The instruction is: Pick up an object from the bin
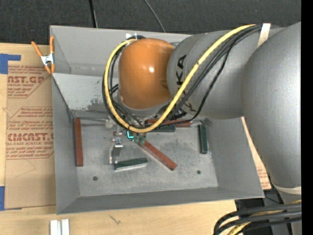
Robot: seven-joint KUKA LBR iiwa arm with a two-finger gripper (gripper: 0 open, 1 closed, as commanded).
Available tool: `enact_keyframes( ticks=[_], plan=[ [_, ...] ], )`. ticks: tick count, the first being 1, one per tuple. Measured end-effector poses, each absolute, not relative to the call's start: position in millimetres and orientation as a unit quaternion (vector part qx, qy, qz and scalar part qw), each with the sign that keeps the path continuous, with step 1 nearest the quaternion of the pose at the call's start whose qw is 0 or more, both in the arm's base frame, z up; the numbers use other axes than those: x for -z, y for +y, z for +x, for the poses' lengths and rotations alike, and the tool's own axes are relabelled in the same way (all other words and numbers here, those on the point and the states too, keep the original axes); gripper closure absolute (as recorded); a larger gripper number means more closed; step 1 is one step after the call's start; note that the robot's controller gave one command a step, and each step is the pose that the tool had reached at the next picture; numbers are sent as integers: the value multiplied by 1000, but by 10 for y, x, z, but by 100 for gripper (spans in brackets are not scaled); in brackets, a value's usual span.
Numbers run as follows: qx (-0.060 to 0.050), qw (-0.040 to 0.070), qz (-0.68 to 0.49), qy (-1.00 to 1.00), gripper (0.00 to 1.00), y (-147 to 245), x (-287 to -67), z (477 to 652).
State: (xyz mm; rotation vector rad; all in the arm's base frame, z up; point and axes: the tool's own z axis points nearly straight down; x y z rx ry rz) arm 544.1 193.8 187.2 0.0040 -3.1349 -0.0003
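Observation:
My gripper (117, 152) hangs low over the middle of the bin floor, under the orange dome. Its metal tip stands right above the left end of a dark green flat bar (131, 164) that lies almost level on the floor. A reddish-brown bar (160, 156) lies slantwise just to the right, its upper end running under the gripper. I see nothing lifted off the floor.
Another reddish-brown bar (78, 142) lies upright along the left wall. A second dark green bar (203, 138) lies near the right wall. A further bar (177, 125) peeks out from under the arm at the back. The arm covers the bin's back right.

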Motion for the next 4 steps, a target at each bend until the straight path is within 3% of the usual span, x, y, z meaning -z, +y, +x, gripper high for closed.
enact_keyframes(
  ticks=[1,2,3,4],
  plan=[
    [1,0,0,-1000,0,1927,-1916,5462],
    [1,-2,-10,-1000,0,1513,-1091,5296],
    [0,0,12,-1000,0,1356,-839,5182],
    [0,0,-6,-1000,0,1151,-1154,5086]
  ],
)
